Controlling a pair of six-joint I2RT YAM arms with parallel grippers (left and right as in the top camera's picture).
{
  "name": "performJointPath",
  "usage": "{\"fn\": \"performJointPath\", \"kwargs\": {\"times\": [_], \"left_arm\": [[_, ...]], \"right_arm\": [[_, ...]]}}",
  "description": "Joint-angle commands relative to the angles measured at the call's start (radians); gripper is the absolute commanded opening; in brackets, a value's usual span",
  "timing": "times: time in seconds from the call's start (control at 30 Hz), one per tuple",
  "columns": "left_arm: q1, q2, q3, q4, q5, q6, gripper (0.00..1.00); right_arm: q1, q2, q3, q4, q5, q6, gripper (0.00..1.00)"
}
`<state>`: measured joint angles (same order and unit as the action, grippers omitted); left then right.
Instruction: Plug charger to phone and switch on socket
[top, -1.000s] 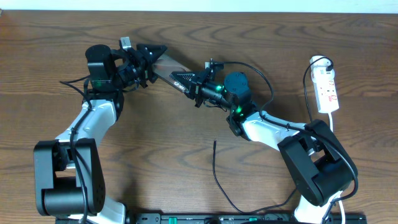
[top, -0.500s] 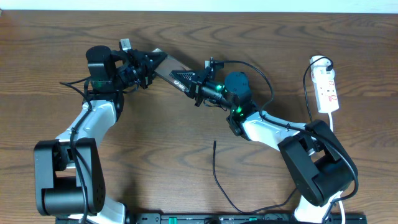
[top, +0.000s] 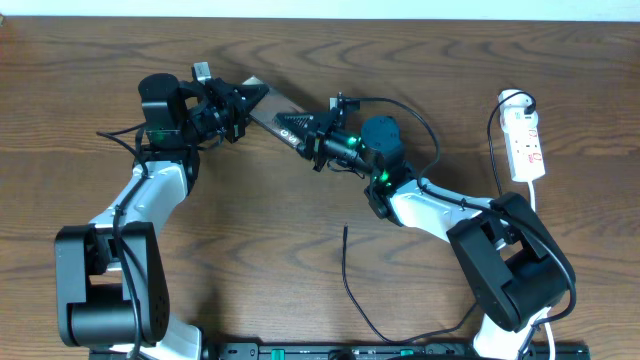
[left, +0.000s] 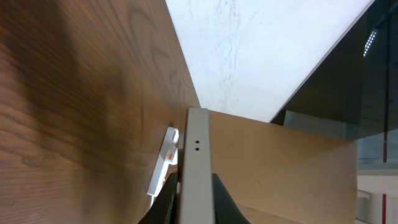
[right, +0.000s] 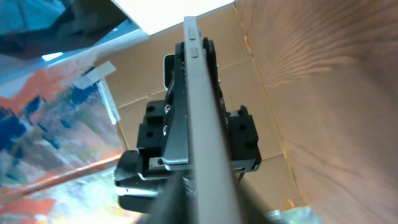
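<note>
The phone (top: 272, 108) hangs above the table, stretched between my two grippers at the back centre. My left gripper (top: 243, 101) is shut on its left end; in the left wrist view the phone's pale edge (left: 198, 155) runs up between the dark fingers (left: 194, 190). My right gripper (top: 303, 135) flanks the other end, its blurred fingers (right: 208, 190) close on both sides of the phone's edge (right: 198, 93); contact is unclear. The charger (top: 349, 285) lies loose on the table near the front, plug tip pointing away. The socket (top: 526, 142) lies at the far right.
The socket's white cord (top: 497, 125) runs down the right edge. Thick black arm cables (top: 415, 115) arch over the right wrist. The arm bases stand at the front left (top: 105, 290) and front right (top: 510, 270). The socket (left: 163, 167) shows small beyond the phone.
My left gripper's jaws have closed onto the phone's left end. The phone and both arms have hardly shifted.
</note>
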<state>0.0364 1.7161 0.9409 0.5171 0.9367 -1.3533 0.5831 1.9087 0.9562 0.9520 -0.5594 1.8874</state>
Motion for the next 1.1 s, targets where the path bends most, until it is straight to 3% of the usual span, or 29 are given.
{"fn": "performJointPath", "kwargs": {"times": [0.0,0.1,0.13,0.43,0.7,0.87,1.07], "left_arm": [[0.0,0.001,0.005,0.011,0.008,0.018,0.08],[0.0,0.001,0.005,0.011,0.008,0.022,0.08],[0.0,0.001,0.005,0.011,0.008,0.025,0.07],[0.076,0.001,0.005,0.007,0.023,0.032,0.07],[0.292,0.001,0.005,0.018,0.122,-0.021,0.07],[0.407,0.001,0.005,0.103,0.336,-0.032,0.07],[0.439,0.001,0.005,0.189,0.507,-0.029,0.07]], "right_arm": [[0.008,-0.005,0.012,-0.002,-0.019,-0.019,0.52],[0.008,-0.005,0.012,0.0,-0.019,-0.019,0.92],[0.007,-0.005,0.012,0.003,-0.019,-0.019,0.99],[0.0,-0.005,0.012,0.01,-0.02,-0.019,0.99],[-0.015,-0.005,0.012,0.0,-0.023,-0.035,0.99],[-0.019,-0.005,0.012,-0.002,-0.043,-0.443,0.99],[-0.034,-0.006,0.037,-0.042,-0.097,-0.567,0.99]]}}
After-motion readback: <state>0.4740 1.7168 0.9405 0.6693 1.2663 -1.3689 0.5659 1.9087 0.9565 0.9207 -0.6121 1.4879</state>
